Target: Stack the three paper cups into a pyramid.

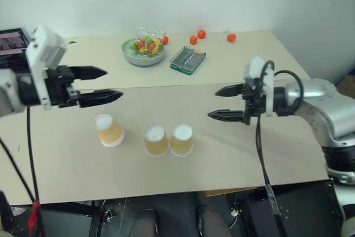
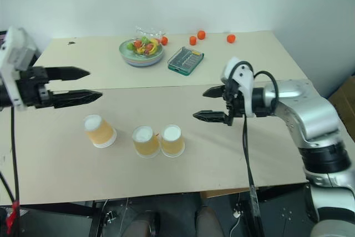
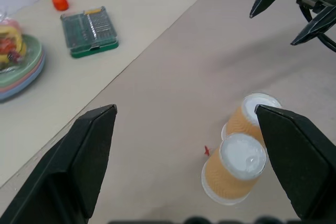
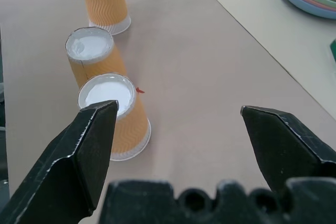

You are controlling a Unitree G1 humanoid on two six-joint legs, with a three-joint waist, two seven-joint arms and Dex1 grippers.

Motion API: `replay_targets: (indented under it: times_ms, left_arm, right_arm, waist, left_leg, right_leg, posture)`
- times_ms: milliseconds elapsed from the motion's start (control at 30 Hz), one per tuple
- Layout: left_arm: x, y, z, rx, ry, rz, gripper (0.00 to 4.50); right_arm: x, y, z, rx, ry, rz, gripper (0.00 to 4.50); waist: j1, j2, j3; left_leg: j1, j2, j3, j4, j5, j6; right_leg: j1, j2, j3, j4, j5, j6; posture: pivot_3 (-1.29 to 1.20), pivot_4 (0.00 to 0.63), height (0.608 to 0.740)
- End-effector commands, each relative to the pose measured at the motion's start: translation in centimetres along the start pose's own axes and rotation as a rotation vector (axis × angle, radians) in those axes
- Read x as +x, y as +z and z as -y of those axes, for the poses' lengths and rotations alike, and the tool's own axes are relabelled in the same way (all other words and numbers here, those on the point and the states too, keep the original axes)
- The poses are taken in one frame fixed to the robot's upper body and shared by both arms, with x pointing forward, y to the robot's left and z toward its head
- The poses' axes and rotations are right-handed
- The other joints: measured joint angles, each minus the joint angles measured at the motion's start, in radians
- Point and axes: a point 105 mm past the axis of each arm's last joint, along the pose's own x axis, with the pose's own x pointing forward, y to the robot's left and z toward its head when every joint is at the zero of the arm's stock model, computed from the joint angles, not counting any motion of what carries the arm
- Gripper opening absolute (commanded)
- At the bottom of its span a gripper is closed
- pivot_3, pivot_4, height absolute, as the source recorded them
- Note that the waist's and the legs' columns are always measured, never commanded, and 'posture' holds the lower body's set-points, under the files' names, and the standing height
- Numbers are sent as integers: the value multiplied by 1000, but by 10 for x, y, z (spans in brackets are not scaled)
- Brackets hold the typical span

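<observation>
Three paper cups [image 1: 156,140] mid-table, unstacked.

You've got a tan table [image 1: 66,165] with three cups [image 1: 155,140] upside down near the front (two touching, one apart to the left). Further back sit a fruit plate [image 1: 143,54], a green case [image 1: 187,60] and four orange fruits [image 1: 201,34].

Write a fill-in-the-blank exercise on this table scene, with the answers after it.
1. ____ paper cups stand upside down on the table.
2. Two cups stand side by side; the third cup stands apart, nearer the robot's ____ hand.
3. Both the left hand and the right hand have their fingers ____, holding nothing.
4. The plate at the back holds ____.

Answers: three; left; open; fruit
</observation>
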Motion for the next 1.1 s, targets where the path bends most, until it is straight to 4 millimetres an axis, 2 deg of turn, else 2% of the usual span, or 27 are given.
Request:
replay_targets:
  times_ms: [33,233,467,567,733,1100]
  left_arm:
    - [-11,-14,1,-23,81,33,4500]
    - [-22,-35,-20,-76,288,139,4500]
    - [-18,-52,-23,-75,368,160,4500]
    - [-9,-70,-16,-81,369,130,4500]
    - [4,-89,-11,-66,365,109,4500]
    - [19,-94,-20,-49,366,131,4500]
  right_arm:
    - [1,8,6,-51,3,16,4386]
    - [2,2,11,-49,7,5,4386]
    - [0,0,16,-46,-8,-3,4386]
    - [0,0,15,-46,-12,-3,4386]
    - [1,-2,14,-46,-20,-7,4386]
    - [-3,-1,15,-51,-45,-15,4386]
  waist:
    - [4,-1,0]
    - [23,-1,0]
    - [26,-1,0]
    - [25,-1,0]
    - [25,-1,0]
    - [25,-1,0]
  left_leg:
    - [0,0,0,0,0,0]
    - [-1,0,-1,0,0,0]
    - [-1,0,-1,0,0,-1]
    - [-1,0,-1,0,0,-1]
    - [-1,0,0,0,0,-1]
    - [-1,0,0,0,0,-1]
  right_leg:
    - [0,0,-1,0,0,0]
    - [-1,0,-1,0,1,-2]
    - [-1,0,-1,-1,1,-2]
    - [-1,0,-1,-1,2,-2]
    - [-1,0,-1,-1,2,-3]
    - [0,0,-1,-1,2,-3]
  posture:
    - [0,150,740]
    - [0,150,740]
    - [0,150,740]
    - [0,150,740]
    - [0,150,740]
    - [0,150,740]
